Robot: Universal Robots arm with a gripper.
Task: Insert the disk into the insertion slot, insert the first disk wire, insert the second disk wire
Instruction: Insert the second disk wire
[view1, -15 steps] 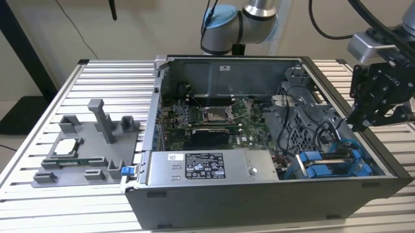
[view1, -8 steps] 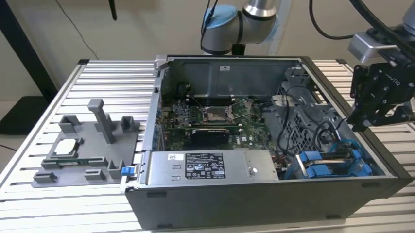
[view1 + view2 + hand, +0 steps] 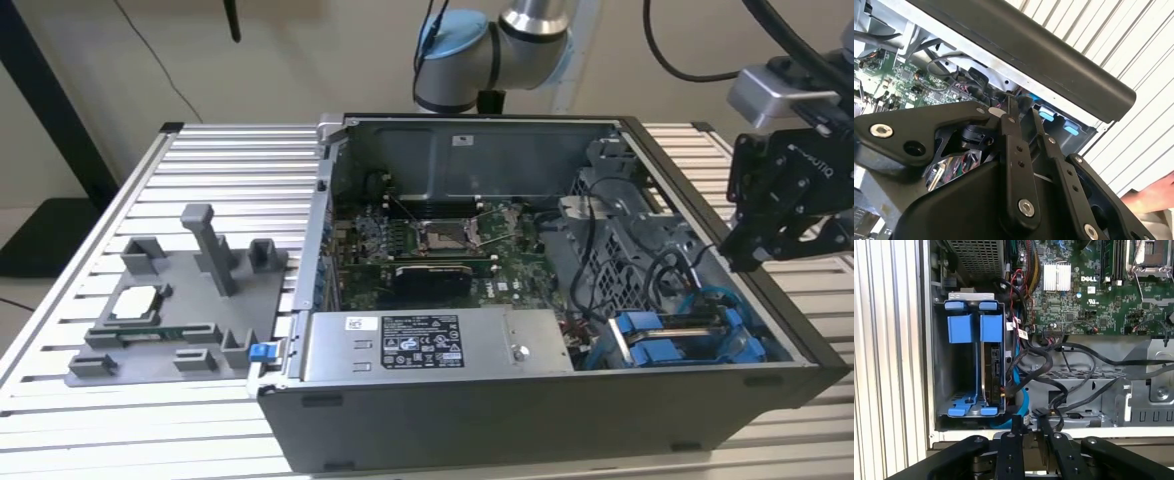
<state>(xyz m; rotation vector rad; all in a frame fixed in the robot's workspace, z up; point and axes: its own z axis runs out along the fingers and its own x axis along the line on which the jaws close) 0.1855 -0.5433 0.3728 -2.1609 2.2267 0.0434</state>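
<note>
Slatted metal table [image 3: 200, 160], disk [image 3: 995, 365] seated in insertion slot [image 3: 959, 375], gripper [image 3: 1030, 420] nearly pressed together above computer case [image 3: 534, 410] rim.

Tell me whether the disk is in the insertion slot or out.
In. The disk sits edge-on inside the insertion slot, blue carrier tabs at both ends. Whether it is fully seated, cannot tell.

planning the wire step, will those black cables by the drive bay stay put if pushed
Probably floppy: the black cables sag in loose loops beside the drive bay. They look thin, so likely light, and may spring back when pushed.
</note>
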